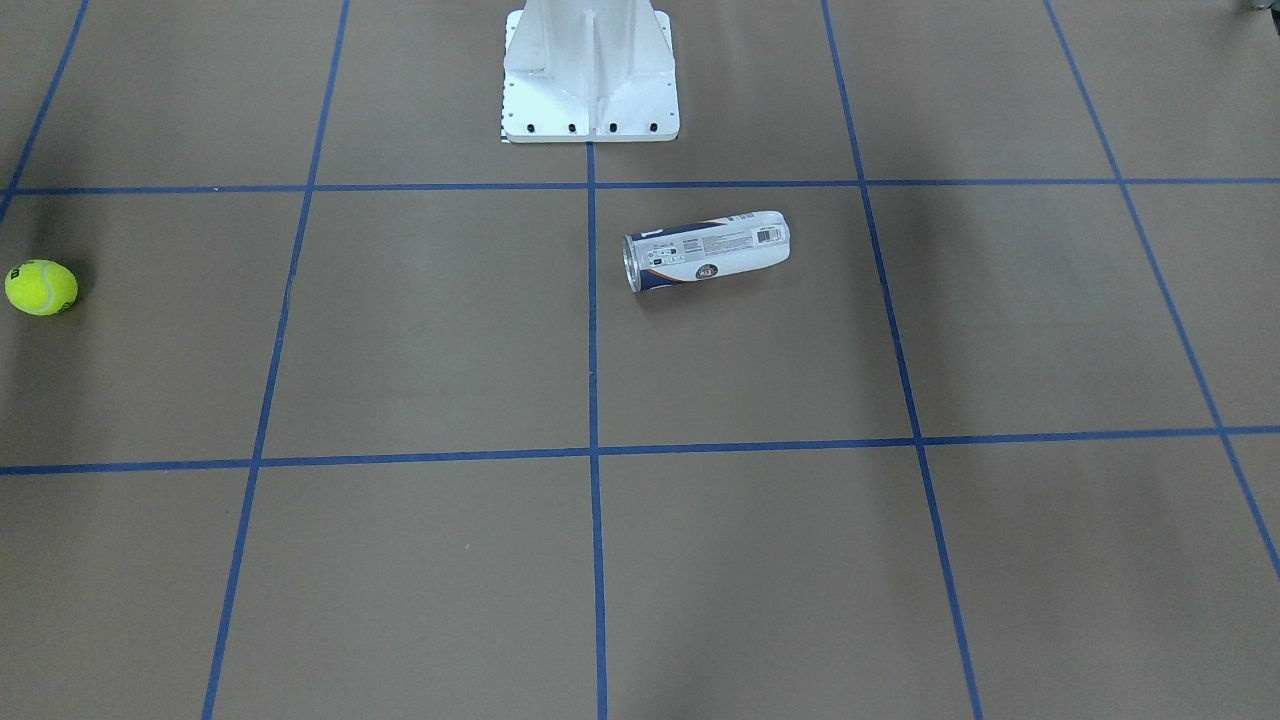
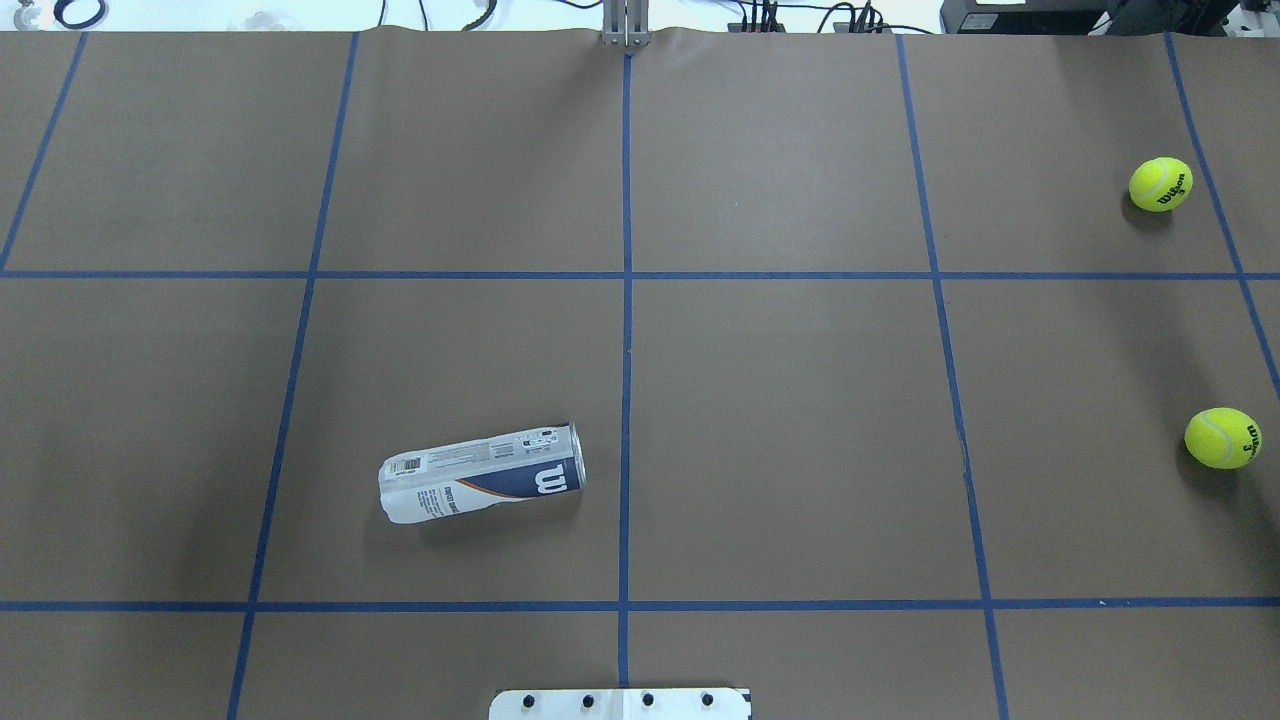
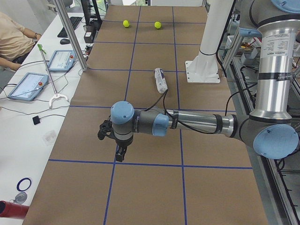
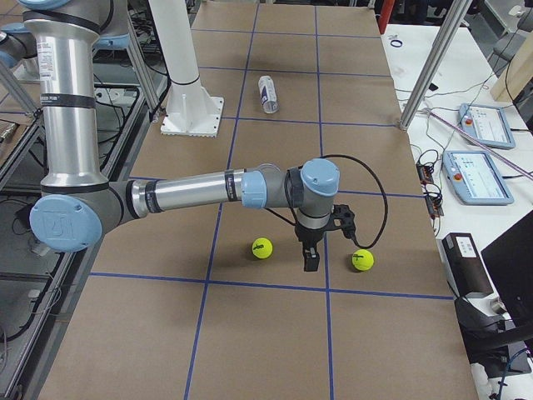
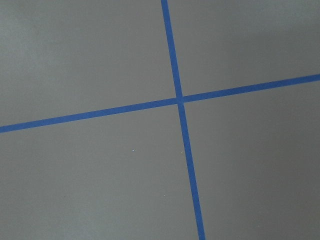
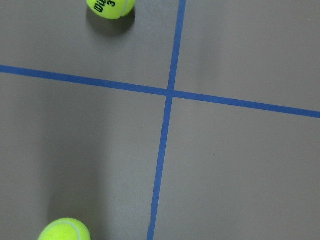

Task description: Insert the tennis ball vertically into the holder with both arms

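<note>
The holder (image 2: 480, 475) lies on its side left of the table's centre line, its open metal rim toward the centre; it also shows in the front view (image 1: 707, 250). Two tennis balls lie at the table's right end, one farther from the robot (image 2: 1160, 184) and one nearer (image 2: 1222, 438). The right gripper (image 4: 310, 265) points down above the table between the two balls (image 4: 262, 248) (image 4: 362, 260). The left gripper (image 3: 120, 157) points down over bare table at the left end, far from the holder (image 3: 161, 80). I cannot tell whether either gripper is open or shut.
The white pedestal base (image 1: 590, 75) stands at the robot's edge behind the holder. Aluminium posts (image 4: 429, 71) and tablets (image 4: 475, 175) line the operators' side. A seated person (image 3: 14, 37) is beside the table. Blue tape lines (image 5: 180, 97) grid the brown surface.
</note>
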Robot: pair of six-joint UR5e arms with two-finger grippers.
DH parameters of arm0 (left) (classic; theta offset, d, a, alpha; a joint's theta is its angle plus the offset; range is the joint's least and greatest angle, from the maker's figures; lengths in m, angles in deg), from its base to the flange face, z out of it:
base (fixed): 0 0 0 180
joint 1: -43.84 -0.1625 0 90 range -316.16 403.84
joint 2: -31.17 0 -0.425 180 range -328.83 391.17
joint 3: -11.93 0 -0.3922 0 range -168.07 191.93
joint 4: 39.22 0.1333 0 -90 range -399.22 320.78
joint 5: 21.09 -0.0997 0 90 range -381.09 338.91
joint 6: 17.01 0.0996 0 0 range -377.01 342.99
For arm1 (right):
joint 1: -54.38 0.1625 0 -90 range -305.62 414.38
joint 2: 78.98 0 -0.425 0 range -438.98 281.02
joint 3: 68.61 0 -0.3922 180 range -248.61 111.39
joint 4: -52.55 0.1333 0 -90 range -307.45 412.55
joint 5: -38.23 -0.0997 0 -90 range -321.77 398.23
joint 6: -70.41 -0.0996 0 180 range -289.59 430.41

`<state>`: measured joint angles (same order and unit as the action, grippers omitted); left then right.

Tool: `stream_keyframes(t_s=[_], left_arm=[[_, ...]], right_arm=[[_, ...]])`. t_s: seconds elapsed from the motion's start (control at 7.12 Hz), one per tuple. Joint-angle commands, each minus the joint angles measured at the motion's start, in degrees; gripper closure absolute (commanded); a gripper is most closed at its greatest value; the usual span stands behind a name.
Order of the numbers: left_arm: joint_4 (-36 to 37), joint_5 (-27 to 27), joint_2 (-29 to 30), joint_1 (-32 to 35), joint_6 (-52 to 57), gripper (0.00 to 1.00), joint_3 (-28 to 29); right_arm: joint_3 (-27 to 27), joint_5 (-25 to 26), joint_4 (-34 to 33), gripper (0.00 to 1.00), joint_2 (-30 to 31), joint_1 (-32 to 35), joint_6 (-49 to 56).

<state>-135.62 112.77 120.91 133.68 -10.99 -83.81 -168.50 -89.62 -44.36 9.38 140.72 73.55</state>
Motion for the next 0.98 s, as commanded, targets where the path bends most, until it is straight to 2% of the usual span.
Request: stream_keyframes(t_s=[0.0, 0.14, 0.42, 0.7, 0.84], left_arm=[[-12.6, -0.08, 0.61, -0.02, -0.05, 0.0, 0.28], [-17.81, -0.34, 3.05, -0.19, -0.4, 0.0, 2.37], [-18.56, 0.09, 5.53, -1.93, -0.05, 0.0, 3.45], [-21.26, 1.22, 7.38, -4.92, -3.62, 0.0, 2.75], [-25.55, 0.8, 11.04, -9.55, -5.57, 0.0, 2.75]], right_arm=[[-0.22, -0.11, -0.03, 0.0, -2.74, -0.04, -0.14], [-0.05, -0.11, -0.03, 0.0, -2.66, -0.04, -0.14], [-0.05, -0.2, 0.58, 0.0, -2.66, 0.05, -0.05], [1.01, -0.29, 5.14, 0.0, -1.17, 0.05, -0.14], [1.01, -0.38, 5.16, 0.0, -1.08, 0.05, -0.23]])
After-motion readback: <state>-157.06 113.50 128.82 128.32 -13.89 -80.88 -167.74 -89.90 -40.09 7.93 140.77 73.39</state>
